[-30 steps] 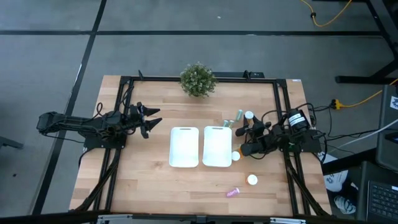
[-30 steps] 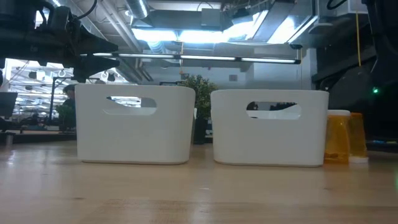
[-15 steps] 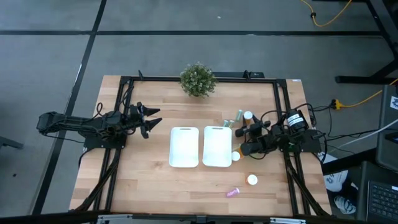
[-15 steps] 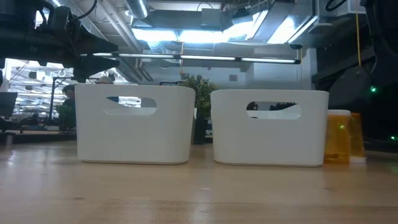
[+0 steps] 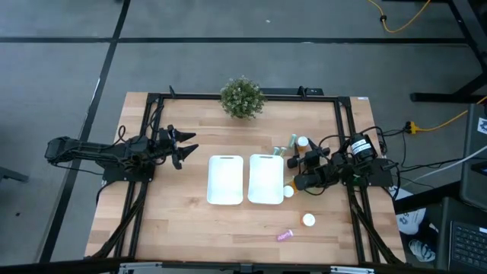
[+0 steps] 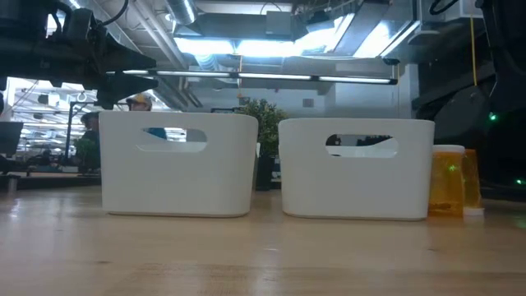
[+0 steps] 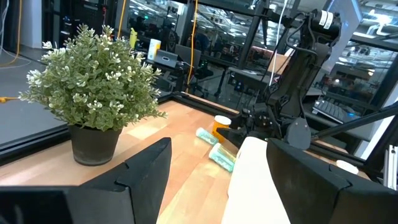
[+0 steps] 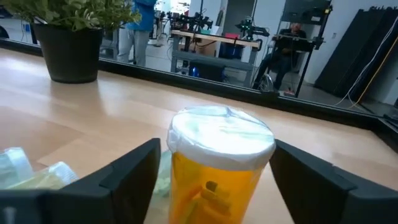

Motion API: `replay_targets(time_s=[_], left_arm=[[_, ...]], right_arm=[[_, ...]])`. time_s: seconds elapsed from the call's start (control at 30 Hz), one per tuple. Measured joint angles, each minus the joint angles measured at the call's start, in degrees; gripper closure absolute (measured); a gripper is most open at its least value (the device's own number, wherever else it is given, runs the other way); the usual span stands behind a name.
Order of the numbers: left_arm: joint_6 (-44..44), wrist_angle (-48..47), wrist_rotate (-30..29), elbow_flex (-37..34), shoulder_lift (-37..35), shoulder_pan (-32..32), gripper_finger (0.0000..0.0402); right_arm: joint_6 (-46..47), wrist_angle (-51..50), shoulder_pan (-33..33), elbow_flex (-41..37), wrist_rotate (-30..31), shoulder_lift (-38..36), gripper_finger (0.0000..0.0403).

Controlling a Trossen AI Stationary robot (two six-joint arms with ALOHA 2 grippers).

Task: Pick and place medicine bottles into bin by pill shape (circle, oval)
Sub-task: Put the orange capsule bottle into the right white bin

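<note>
Right wrist view: right tool [image 8: 214,165] is sitting wide around the orange pill bottle [image 8: 214,171], letting it go; left tool [image 5: 185,148] is idling spread at nine o'clock.

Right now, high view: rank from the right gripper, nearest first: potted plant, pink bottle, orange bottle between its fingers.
From the right gripper:
1. Orange bottle, between the open fingers.
2. Potted plant, at the back edge.
3. Pink bottle, at the table's front edge.
</note>
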Motion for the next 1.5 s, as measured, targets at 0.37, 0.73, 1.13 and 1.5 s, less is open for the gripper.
replay_targets(time_s=[0.37, 0.73, 1.13, 1.5], left_arm=[[0.00, -0.02, 0.00, 0.00, 0.00, 0.01, 0.0147], [-0.02, -0.02, 0.00, -0.01, 0.01, -0.01, 0.0147], [-0.02, -0.04, 0.00, 0.00, 0.00, -0.03, 0.0147], [-0.11, -0.02, 0.00, -0.01, 0.00, -0.03, 0.0147]], right_arm=[[-1.15, 4.02, 1.05, 0.00, 2.23, -0.15, 0.0083], [-23.42, 6.48, 2.10, 0.01, 3.54, -11.92, 0.0082], [-54.54, 10.95, 2.08, 0.26, -7.81, -42.01, 0.0082], [-69.63, -4.84, 1.97, 11.53, -2.31, -57.35, 0.0108]])
